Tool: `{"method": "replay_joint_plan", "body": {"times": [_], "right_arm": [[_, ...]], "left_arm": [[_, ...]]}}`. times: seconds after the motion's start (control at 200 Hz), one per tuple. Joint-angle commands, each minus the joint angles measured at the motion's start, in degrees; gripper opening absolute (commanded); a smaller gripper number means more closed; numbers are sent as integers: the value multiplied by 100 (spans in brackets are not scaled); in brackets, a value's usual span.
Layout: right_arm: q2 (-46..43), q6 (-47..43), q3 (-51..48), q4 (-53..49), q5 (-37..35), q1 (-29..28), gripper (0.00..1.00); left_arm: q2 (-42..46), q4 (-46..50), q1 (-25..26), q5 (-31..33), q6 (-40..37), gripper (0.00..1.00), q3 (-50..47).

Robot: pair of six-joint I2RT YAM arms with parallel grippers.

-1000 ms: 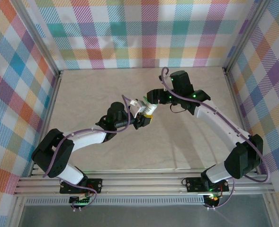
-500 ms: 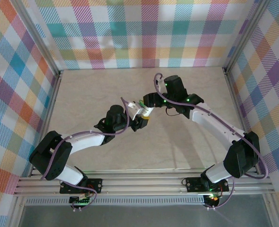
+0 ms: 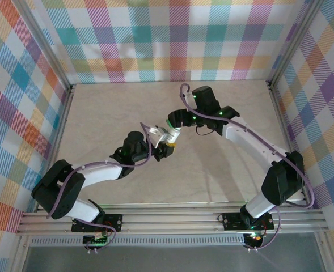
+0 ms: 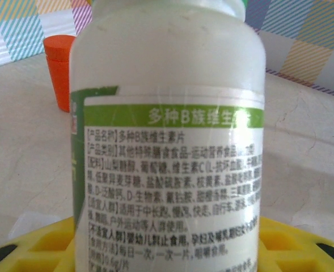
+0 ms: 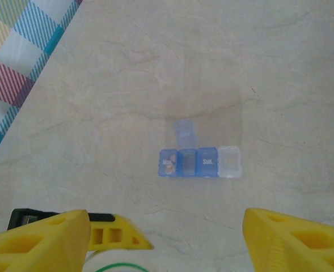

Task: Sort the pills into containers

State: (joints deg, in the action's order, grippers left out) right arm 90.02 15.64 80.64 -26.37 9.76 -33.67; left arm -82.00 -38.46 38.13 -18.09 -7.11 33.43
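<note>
At mid-table our left gripper [image 3: 167, 147] clamps the white green-labelled plastic bottle [image 4: 167, 141]; our right gripper [image 5: 167, 238], spread wide, should descend to open it.

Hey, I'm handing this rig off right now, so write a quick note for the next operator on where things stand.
The left tool is shut on the bottle.
The right tool is open, at the bottle's top.
The pill box lies on the table, one lid raised, apart from both tools. An orange piece stands behind the bottle.
Done: bottle gripped. I cannot tell whether it is open.
Left: getting pills into the pill box, whose contents are too small to judge.
</note>
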Motion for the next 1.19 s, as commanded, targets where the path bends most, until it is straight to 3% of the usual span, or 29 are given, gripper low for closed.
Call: {"method": "replay_joint_plan", "body": {"times": [0.0,0.285,0.48,0.71,0.88,1.025,1.19], "right_arm": [[118,34,296,-149,211,18,73],[463,49,521,52,556,343,74],[767,-509,532,243,634,557,73],[1949,-1217,1068,220,1122,585,59],[2829,-1379,1638,149,1351,526,55],[3426,-1388,2074,58,1603,422,54],[3871,-1719,2443,-317,1128,173,54]], "left_arm": [[306,-448,28,31,-112,0,-129],[887,-277,37,701,-147,0,-632],[1641,138,32,1022,-350,0,-917],[3042,117,36,1437,-676,0,-1534],[3949,3,37,1497,-862,0,-1940],[4183,119,37,1593,-880,0,-1945],[4174,67,37,1668,-857,0,-1943]]}}
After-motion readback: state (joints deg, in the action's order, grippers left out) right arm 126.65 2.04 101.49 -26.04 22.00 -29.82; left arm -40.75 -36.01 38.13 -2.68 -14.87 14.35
